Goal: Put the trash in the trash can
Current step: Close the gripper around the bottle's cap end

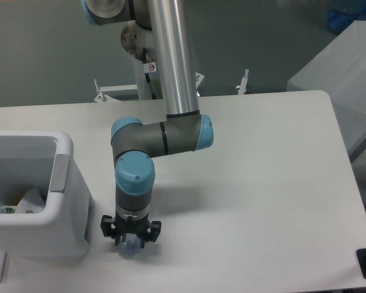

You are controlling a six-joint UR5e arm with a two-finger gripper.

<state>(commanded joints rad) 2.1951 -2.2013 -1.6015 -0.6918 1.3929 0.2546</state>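
- Your jaws [130,235] look narrowed around a clear bluish bottle [129,246] lying low on the bench [262,201], probably gripping it.
- The trash can [30,195] sits just left of them, so expect a short lift over.

a white table [262,183] stands beside a grey cabinet [341,73].

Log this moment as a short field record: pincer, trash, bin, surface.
pincer: black two-finger pincer, pointing down, low over the table
pincer state: narrowed around the bottle; firm grip cannot be confirmed
trash: clear plastic bottle, mostly hidden beneath the pincer
bin: large white boxy plastic bin, left of the pincer, some items inside
surface: white table
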